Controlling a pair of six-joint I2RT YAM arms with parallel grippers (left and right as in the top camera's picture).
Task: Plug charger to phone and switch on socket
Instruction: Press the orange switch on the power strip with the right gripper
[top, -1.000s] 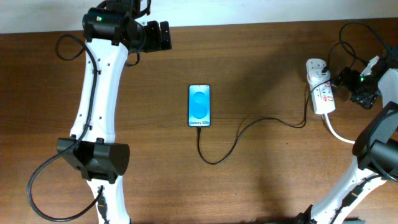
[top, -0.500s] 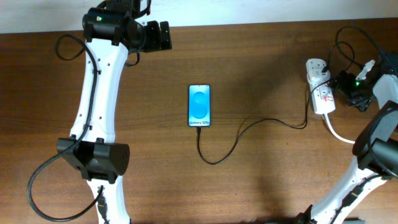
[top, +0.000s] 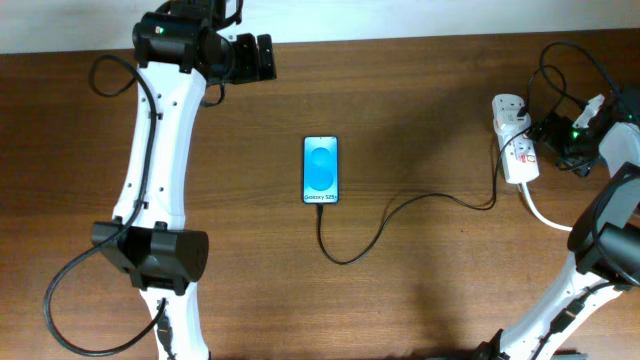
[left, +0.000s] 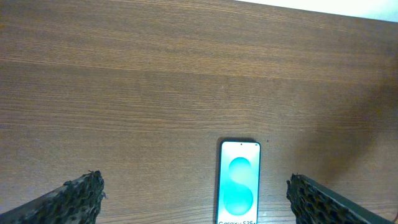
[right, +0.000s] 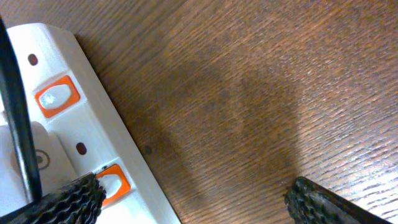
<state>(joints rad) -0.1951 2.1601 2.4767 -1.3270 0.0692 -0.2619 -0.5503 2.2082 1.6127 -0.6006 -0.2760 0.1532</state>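
hanging open far left, the left gripper (top: 262, 58) is clear of the phone (top: 321, 170). the charger (top: 400, 207) runs from its near end right to the socket (top: 515, 145), where the open right gripper (top: 540, 130) sits at an orange switch (right: 114, 180); an off-centre push could skid the socket.

Brown wood table (top: 420, 110) — phone (top: 321, 170) at centre, charger (top: 345, 261) trailing to socket (top: 520, 160) at right edge.

The phone (top: 321, 170) shows "Galaxy S25+" at its screen's near end.
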